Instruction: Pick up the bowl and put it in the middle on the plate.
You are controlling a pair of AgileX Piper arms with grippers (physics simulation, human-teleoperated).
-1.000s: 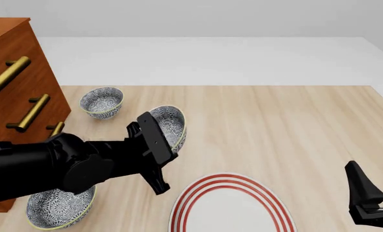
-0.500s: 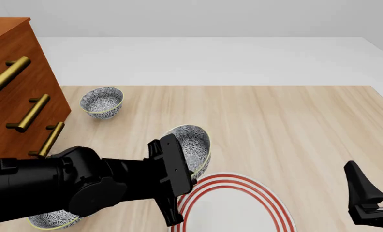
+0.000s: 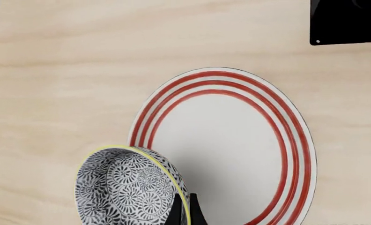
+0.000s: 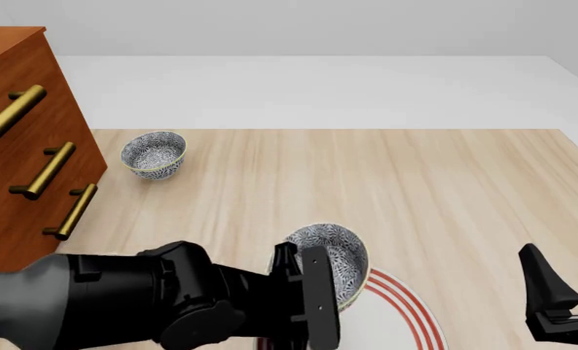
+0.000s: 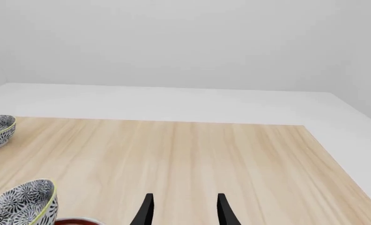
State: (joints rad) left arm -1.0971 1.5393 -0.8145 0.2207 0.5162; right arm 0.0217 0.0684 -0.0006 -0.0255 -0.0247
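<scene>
the wooden table [image 4: 445,189] is seen filling most of the front view, with the brown drawer chest [image 4: 21,146] at the left edge. the left arm [image 4: 123,306] has been carried from the left middle of the frame down to the bottom centre since a second ago. the plate [image 4: 406,313] is now largely hidden behind that arm at the lower edge of the front view; in the left wrist view its red rings [image 3: 295,140] are mostly shown. the bowl [image 4: 330,259] is held by its rim, tilted, in the clamped left gripper [image 3: 184,213], and has been moved from the left-centre table to just over the plate's near-left rim. the right gripper [image 5: 184,208] is kept parted at lower right, unmoved. a second bowl [image 4: 154,154] is left at upper left.
</scene>
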